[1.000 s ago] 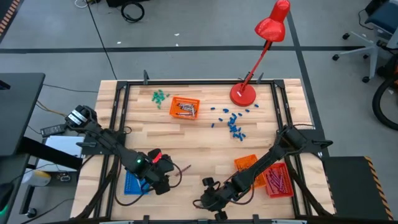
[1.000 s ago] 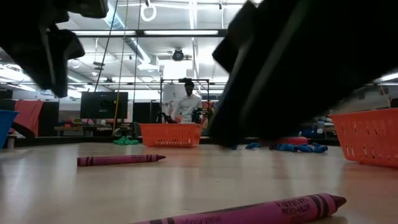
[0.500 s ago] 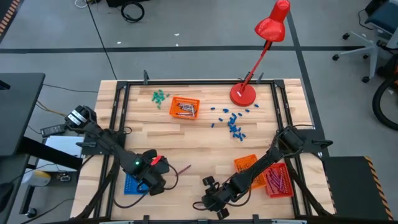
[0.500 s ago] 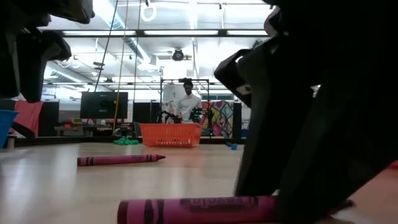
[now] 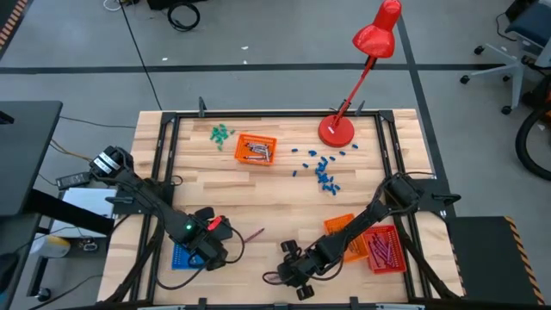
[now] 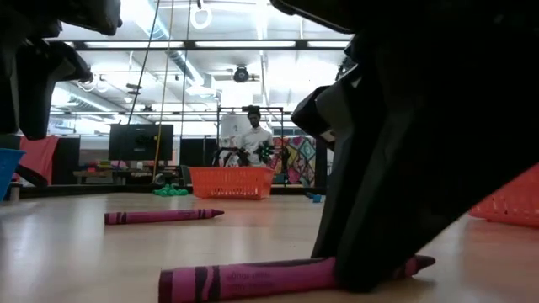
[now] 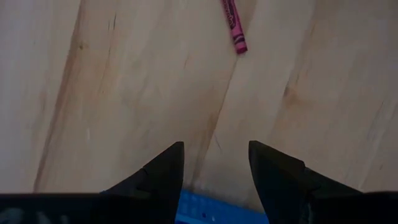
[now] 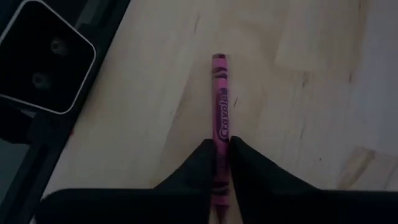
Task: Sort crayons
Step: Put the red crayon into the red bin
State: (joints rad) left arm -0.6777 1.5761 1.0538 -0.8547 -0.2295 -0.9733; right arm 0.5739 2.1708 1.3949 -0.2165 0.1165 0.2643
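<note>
A magenta crayon [image 8: 221, 106] lies flat on the wood near the table's front edge, with my right gripper [image 8: 221, 163] shut on it; the same gripper [image 5: 284, 274] shows in the high view. A second magenta crayon [image 5: 254, 233] lies flat farther back and to the left, also seen as the crayon [image 7: 235, 28] in the left wrist view. My left gripper [image 7: 214, 165] hangs open above bare wood next to the blue tray [image 5: 182, 254], short of that second crayon and touching nothing. My right gripper pinches the near crayon's wrapped sides [image 8: 221, 146] between its two fingers, close to the pointed end [image 6: 425, 263], which pokes out past the finger [image 6: 370, 244]. The fingers slant down from the table's right and lie along the crayon. The crayon rests flat on the table.
An orange tray [image 5: 256, 148] with grey sticks stands at the back. An orange tray [image 5: 340, 226] and a red-filled tray [image 5: 383, 248] sit at the right beside my right arm. Blue pieces [image 5: 323, 170], green pieces [image 5: 222, 133] and a red lamp's base [image 5: 337, 129] are farther back.
My right gripper has come down onto the near crayon. The crayon has slid a little toward the table's left and turned to lie more squarely across the low view, staying flat on the wood.
</note>
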